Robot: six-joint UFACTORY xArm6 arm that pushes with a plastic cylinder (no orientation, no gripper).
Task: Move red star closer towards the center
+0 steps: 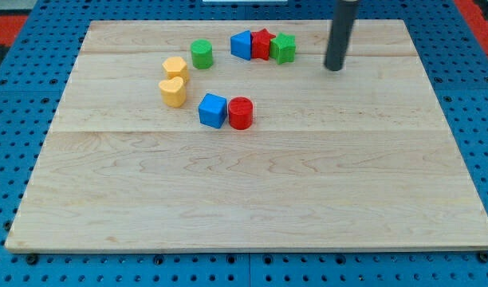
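Red star [262, 43] near the surface's [252, 199] top edge, wedged between blue block [242, 45] and green block [283, 48]; my tip [333, 68] stands to its right, clear of it; no claw in view.

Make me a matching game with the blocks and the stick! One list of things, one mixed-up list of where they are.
Things:
1. red star
2. red cylinder
3. green cylinder
4. my tip

Places:
A. touching the blue cube's right side
B. squeezed between two blocks near the view's top
C. alone, right of all the blocks
D. just right of the upper yellow block

Pairs: 1-B, 2-A, 3-D, 4-C
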